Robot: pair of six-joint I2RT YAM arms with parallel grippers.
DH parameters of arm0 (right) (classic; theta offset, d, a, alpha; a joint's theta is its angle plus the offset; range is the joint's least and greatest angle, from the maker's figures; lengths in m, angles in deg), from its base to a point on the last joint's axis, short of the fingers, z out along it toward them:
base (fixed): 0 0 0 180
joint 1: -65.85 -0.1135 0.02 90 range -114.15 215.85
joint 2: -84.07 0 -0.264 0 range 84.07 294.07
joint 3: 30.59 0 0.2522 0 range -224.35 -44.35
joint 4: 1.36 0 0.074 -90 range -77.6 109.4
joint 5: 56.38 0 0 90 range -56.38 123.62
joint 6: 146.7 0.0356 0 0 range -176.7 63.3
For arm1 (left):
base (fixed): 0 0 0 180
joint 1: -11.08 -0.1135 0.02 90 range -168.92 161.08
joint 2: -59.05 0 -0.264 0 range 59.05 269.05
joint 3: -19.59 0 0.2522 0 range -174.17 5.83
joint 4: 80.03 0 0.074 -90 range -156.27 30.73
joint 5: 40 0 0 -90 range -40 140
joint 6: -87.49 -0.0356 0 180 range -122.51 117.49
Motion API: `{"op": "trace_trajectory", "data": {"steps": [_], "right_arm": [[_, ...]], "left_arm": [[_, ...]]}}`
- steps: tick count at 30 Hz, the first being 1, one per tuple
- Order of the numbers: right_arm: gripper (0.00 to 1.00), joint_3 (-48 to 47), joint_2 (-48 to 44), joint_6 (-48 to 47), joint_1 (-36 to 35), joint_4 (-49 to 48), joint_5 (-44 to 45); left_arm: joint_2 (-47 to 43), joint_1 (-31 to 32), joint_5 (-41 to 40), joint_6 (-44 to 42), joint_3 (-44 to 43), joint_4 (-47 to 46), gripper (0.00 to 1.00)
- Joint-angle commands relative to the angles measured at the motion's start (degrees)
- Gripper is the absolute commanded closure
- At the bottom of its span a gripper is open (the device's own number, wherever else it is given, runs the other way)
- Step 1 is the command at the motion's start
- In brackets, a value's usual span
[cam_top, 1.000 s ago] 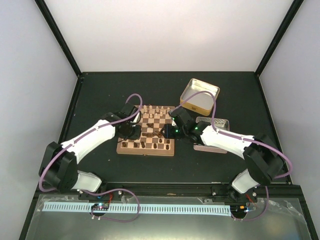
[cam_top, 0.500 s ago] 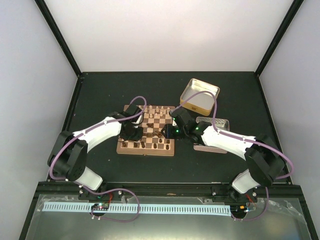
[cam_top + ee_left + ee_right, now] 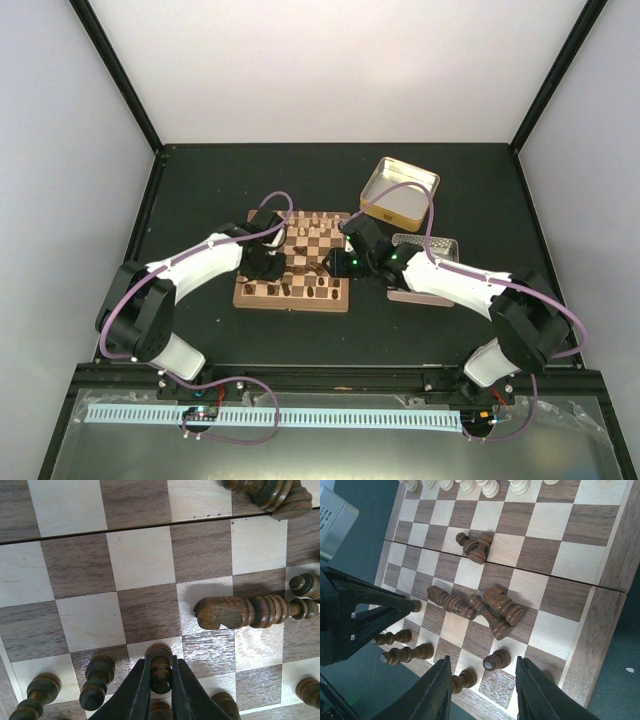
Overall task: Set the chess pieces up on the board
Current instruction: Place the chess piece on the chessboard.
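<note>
The board (image 3: 291, 299) lies between my arms, with its brown border also in the right wrist view (image 3: 600, 630). Dark chess pieces stand along its near rows (image 3: 402, 655). Three lie toppled mid-board (image 3: 485, 607), two more farther back (image 3: 475, 547). My left gripper (image 3: 161, 662) is shut on a standing dark pawn (image 3: 161, 672) on a pale square at the board's left side (image 3: 270, 265). A toppled dark piece (image 3: 245, 612) lies to its right. My right gripper (image 3: 482, 665) is open over the near right squares (image 3: 330, 265), with a dark pawn (image 3: 497, 659) standing between its fingers, untouched.
Pale cream chessmen (image 3: 470, 485) line the far row. An open metal tin (image 3: 398, 190) sits behind the board's right corner. A second tin (image 3: 425, 245) lies by my right arm. My left gripper's black body (image 3: 355, 615) shows at the left of the right wrist view.
My left arm's elbow has swung inward and its gripper shifted slightly along the board's left side. My right arm has hardly moved.
</note>
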Motion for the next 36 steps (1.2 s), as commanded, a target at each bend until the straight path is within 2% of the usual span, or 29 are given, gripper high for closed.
{"op": "trace_trajectory", "data": {"steps": [1, 12, 27, 36], "right_arm": [[0.64, -0.47, -1.20, -0.75, 0.19, 0.55, 1.22], [0.64, -0.27, -1.16, -0.73, 0.13, 0.50, 0.96], [0.64, -0.45, -0.98, -0.85, 0.17, 0.17, 0.61], [0.63, -0.69, -0.95, -0.82, 0.15, -0.16, 0.13]], "left_arm": [[-0.03, -0.26, 0.27, -0.99, -0.68, 1.68, 0.91], [-0.69, -0.17, 3.48, -2.58, -0.30, 3.10, 0.94], [-0.14, -0.22, 2.95, -2.97, -1.16, 4.62, 0.89], [-0.72, -0.17, 2.26, -4.48, -3.90, 6.91, 0.75]]}}
